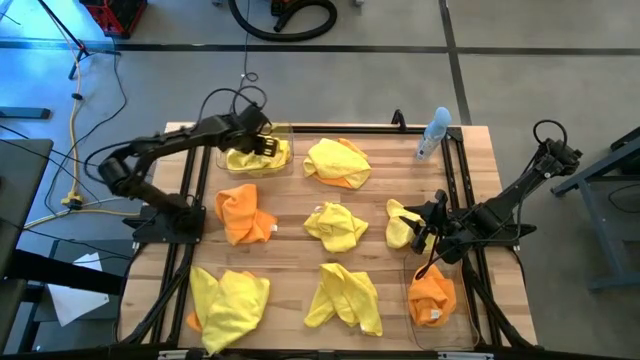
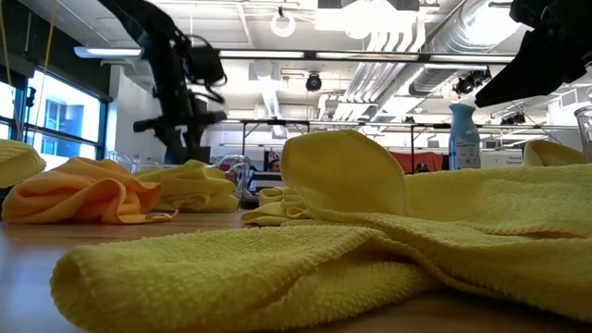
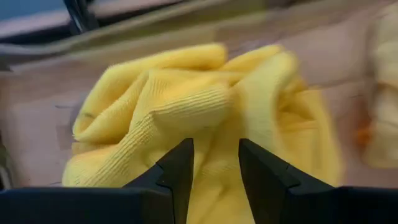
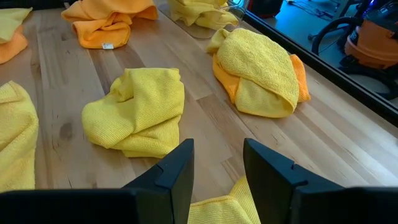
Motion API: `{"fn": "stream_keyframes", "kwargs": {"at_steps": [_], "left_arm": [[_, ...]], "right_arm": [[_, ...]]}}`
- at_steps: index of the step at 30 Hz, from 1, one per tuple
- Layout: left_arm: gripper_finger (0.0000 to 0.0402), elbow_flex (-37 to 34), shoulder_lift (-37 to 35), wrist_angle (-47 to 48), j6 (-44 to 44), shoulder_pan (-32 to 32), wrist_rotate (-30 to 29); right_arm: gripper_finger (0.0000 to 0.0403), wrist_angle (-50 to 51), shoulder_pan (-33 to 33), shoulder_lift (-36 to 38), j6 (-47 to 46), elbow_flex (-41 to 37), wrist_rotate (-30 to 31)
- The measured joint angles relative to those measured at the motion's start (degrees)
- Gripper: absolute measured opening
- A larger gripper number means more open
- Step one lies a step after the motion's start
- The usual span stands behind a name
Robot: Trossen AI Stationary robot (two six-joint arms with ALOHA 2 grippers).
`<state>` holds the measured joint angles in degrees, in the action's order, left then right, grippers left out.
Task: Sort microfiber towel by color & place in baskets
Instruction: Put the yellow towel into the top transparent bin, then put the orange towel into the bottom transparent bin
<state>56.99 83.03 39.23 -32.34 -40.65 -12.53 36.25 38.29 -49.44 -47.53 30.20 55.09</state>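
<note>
Yellow towel point(image 2: 305, 264) sprawled closest on table point(image 1: 290, 265), left gripper point(image 1: 268, 143) narrowly parted, empty, over yellow cloth point(image 3: 205, 118) in far basket point(image 1: 287, 132), right gripper point(image 1: 432, 224) parted, empty, above yellow cloth point(image 1: 400, 222), orange cloth point(image 1: 432, 295) in near basket point(image 1: 445, 338).

The left gripper point(image 1: 268, 143) covers part of the yellow towel point(image 1: 245, 159) in the clear basket point(image 1: 289, 160) at the table's far left corner; in the left wrist view that towel is blurred and runs off the frame.

The near-right basket point(image 1: 466, 335) is so transparent that its outline is hard to trace, and it lies just inside the picture's lower edge.

The right gripper point(image 1: 432, 222) hides part of a yellow cloth point(image 1: 398, 222) near the right edge.

In the low view, the big yellow towel point(image 2: 370, 240) blocks most of the table behind it.
</note>
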Motion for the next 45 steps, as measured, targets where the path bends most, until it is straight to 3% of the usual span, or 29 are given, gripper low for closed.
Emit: {"fn": "stream_keyframes", "kwargs": {"at_steps": [9, 18, 25, 29, 34, 45], "left_arm": [[0.0117, 0.00, -9.61, 2.99, -2.47, 10.60, -0.62], [0.0117, 0.00, -10.95, 15.45, -14.27, 29.57, -8.17], [0.0117, -0.04, -10.67, 26.76, -21.62, 39.93, -8.48], [0.0117, -0.04, -10.64, 26.68, -20.71, 43.12, -7.01], [0.0117, -0.04, -8.13, 26.77, -11.76, 46.20, -4.58], [0.0117, -0.04, 6.13, 28.17, 0.57, 46.20, -2.78]], "right_arm": [[0.0132, 0.00, -0.01, -0.01, 0.00, 0.00, 0.00], [0.0132, -0.02, 0.01, 0.01, -0.13, 0.00, 0.00], [0.0132, -0.02, 0.01, 0.01, -0.15, 0.00, 0.00], [0.0132, -0.04, 0.00, 0.01, -0.35, 0.00, 0.00], [0.0132, -0.71, 0.01, 0.01, -0.44, 0.00, 0.00], [0.0132, -0.92, 0.01, 0.01, -0.44, 0.02, -0.04]]}}
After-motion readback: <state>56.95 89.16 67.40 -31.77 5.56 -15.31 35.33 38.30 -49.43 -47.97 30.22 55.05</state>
